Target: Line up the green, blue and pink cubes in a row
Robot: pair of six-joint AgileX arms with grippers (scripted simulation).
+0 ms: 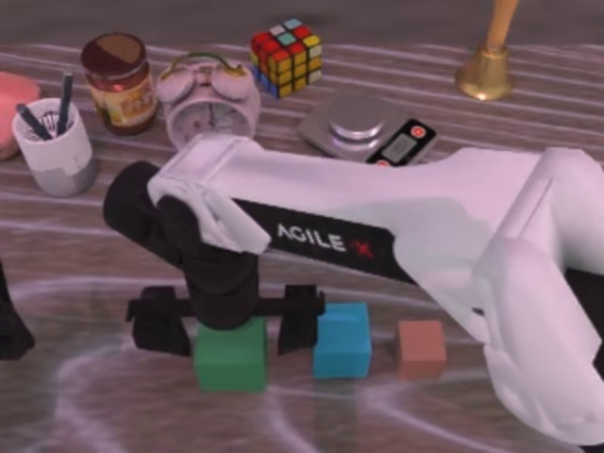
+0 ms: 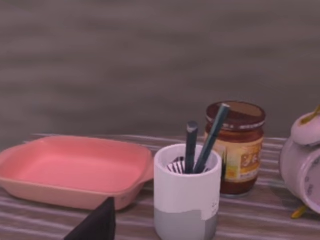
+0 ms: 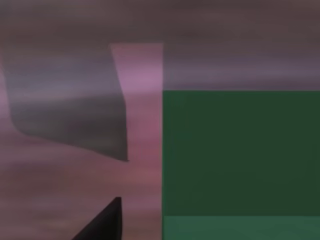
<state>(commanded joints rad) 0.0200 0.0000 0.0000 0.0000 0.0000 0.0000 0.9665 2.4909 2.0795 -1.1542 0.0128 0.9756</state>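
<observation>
The right arm is stretched across the bench [image 1: 85,396] from the top view's right, and its right pincer [image 1: 228,326] is seen directly over the green cube [image 1: 231,356]. The pincer is released: its two dark fingers [image 1: 159,323] are spread wide to either side of the cube's upper part, and a gap can be seen between each finger and the cube, so nothing is grasped. In the right wrist view the green cube [image 3: 240,155] fills much of the picture, close beneath the camera.

Just beyond the pincer's finger on the top view's right, the blue cube [image 1: 342,341] is found, near the green cube but not touching it. Farther out on that same side the pink cube [image 1: 420,348] is set, with a small gap left between it and the blue one. The three cubes are seen standing in one row along the near part of the bench.

Of the left pincer [image 1: 9,326], only a dark piece is shown at the top view's left edge, well apart from the right pincer; whether it is released or clenched cannot be told.
</observation>
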